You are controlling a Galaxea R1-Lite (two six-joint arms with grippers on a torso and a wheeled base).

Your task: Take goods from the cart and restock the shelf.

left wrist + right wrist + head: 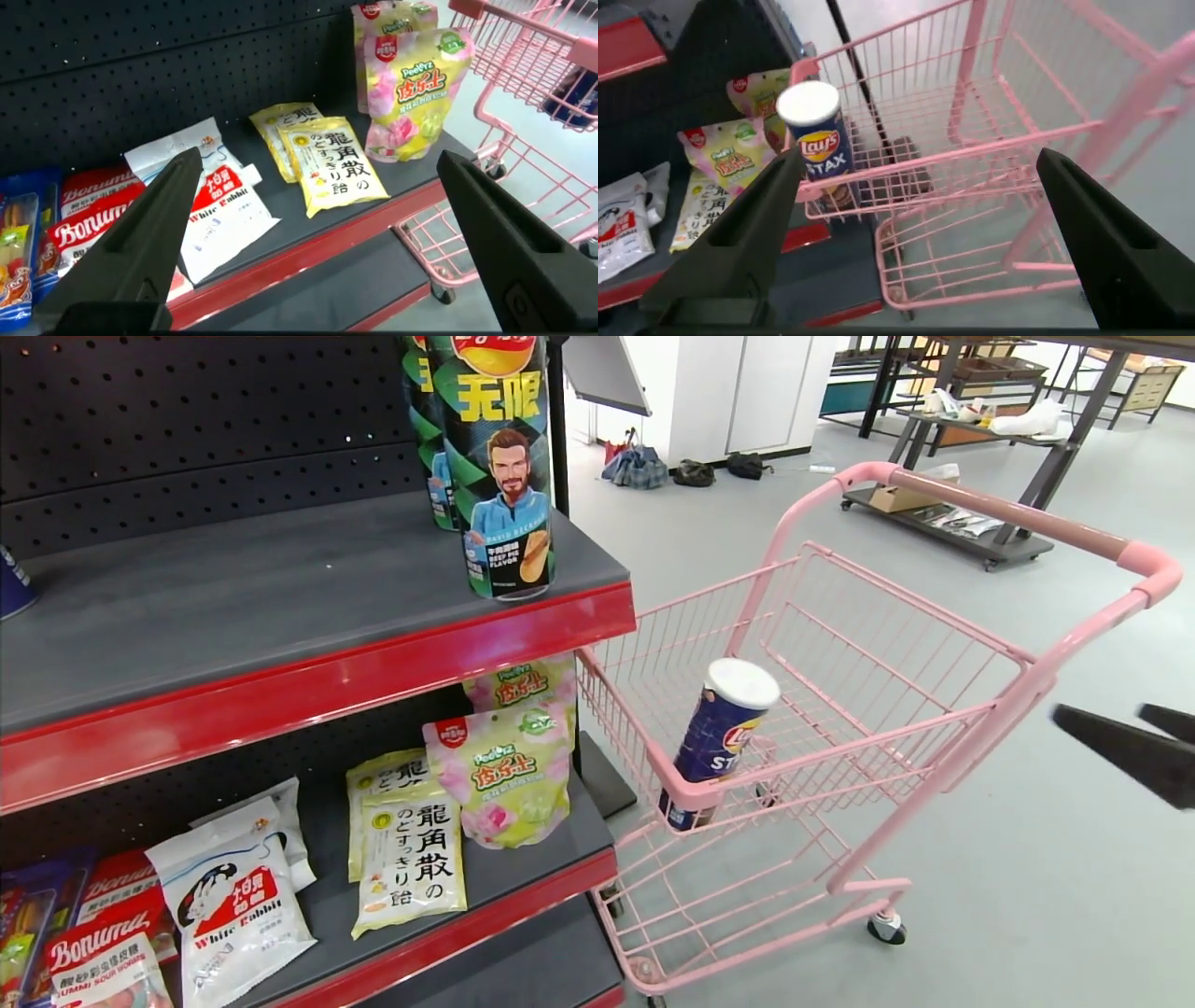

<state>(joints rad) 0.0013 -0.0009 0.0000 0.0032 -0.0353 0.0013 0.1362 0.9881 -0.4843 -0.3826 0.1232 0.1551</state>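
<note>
Right claw (917, 163): jaws spread wide, holding nothing, poised outside the cart (1036, 140) on the side away from the shelf. In the head view the right claw (1098, 711) sits well apart from the can (719, 737).

Can (817, 131): the one item in the cart (840, 747). It stands in the basket corner nearest the shelf, tilted, its body leaning on the pink rim and its white lid above that rim.

Step in hand, as judged: fetch the can. Bring the right claw in from above, over the rim and not through the wire. Turn the wrist to match the can's lean, so both jaws meet the round body squarely, just below the lid. Keep the jaws off the rim the can rests on; a pinch that catches the wire will likely slip. Close firmly but gently, since a thin tube like this probably dents. Lift along the can's own axis until its base clears the rim, then swing across.

Top shelf (233, 588): set the can upright beside the green cans (499, 467).

Left claw (318, 159): jaws wide, holding nothing, in front of the shelf, facing the bags (332, 163) on the lower shelf (308, 252). Leave it out of the path.
</note>
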